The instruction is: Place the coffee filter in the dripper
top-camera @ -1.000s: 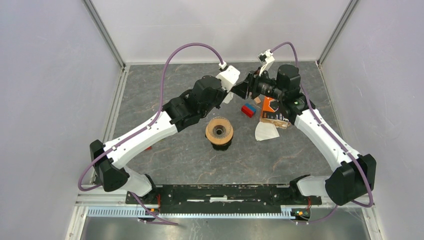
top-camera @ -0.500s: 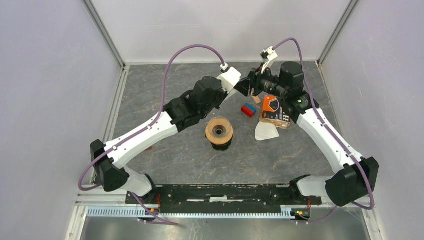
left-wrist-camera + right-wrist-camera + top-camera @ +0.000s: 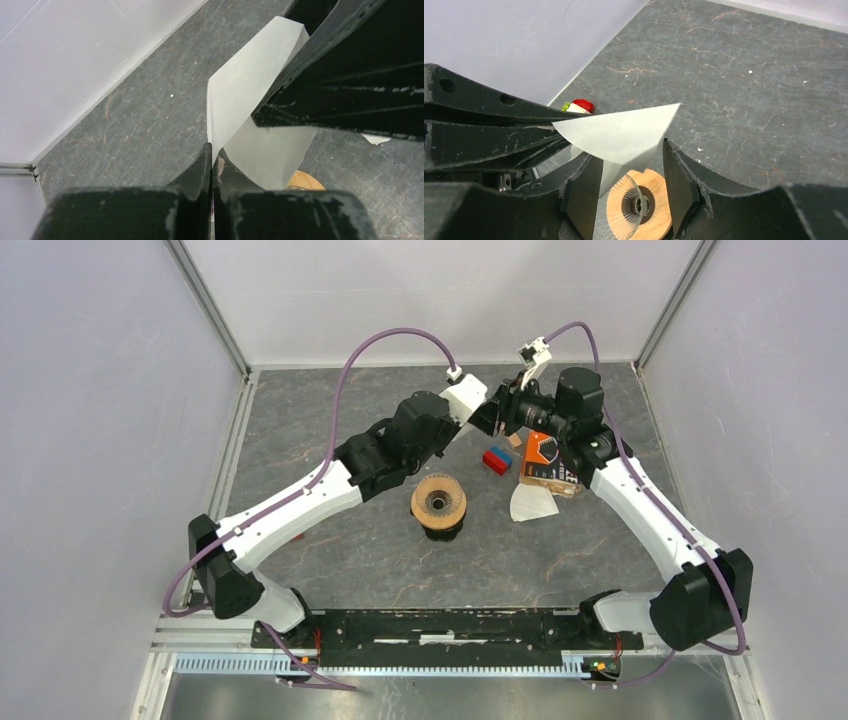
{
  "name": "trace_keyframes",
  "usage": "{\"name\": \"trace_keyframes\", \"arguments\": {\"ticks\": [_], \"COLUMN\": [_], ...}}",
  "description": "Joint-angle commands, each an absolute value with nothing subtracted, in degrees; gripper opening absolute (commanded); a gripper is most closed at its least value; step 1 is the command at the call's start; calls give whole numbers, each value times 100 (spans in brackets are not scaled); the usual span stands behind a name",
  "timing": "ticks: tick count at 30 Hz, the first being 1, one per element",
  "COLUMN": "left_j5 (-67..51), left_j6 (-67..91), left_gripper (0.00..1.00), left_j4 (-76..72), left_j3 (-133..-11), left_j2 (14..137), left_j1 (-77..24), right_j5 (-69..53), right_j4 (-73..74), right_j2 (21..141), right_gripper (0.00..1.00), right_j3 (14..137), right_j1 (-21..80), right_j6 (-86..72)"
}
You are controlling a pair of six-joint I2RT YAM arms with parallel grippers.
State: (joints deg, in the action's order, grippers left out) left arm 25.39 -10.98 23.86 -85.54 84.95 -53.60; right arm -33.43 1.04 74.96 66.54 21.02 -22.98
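Note:
The coffee filter [image 3: 250, 95] is a thin white paper cone held in the air. My left gripper [image 3: 212, 150] is shut on its edge. In the right wrist view the filter [image 3: 619, 132] hangs between the spread fingers of my open right gripper [image 3: 631, 172]. The left gripper's black fingers [image 3: 489, 125] reach in from the left. The dripper [image 3: 639, 205], ribbed glass with a wooden collar, stands on the table below. In the top view the dripper [image 3: 438, 502] sits mid-table. Both grippers, left [image 3: 482, 412] and right [image 3: 498, 416], meet behind it and hide the filter.
A flat folded white filter [image 3: 530, 503] lies right of the dripper. An orange box [image 3: 545, 462] and a red and blue block [image 3: 497, 459] sit behind it. A small red and green object [image 3: 581, 105] lies near the wall. The back wall is close behind the grippers.
The left arm has shifted slightly right, keeping the filter. The right gripper stays against it with little movement.

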Motion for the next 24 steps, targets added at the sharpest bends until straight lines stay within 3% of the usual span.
{"name": "trace_keyframes", "arguments": {"ticks": [1,16,24], "left_j5": [2641,2782,2840], "left_j6": [-1193,-1220,-1272], "left_gripper": [2,2,2], "left_j4": [2160,2090,2022], "left_j3": [-8931,-8932,-8865], "left_j2": [8699,8533,8436], "left_j1": [-5396,-5414,-5389], "right_j5": [-3440,-2873,-2655], "right_j4": [-281,100,321], "right_j2": [7594,7608,7482], "right_gripper": [54,36,17], "right_j3": [6610,6521,6531], "right_j1": [2178,2197,2197], "right_j6": [-2582,-2185,-1835]}}
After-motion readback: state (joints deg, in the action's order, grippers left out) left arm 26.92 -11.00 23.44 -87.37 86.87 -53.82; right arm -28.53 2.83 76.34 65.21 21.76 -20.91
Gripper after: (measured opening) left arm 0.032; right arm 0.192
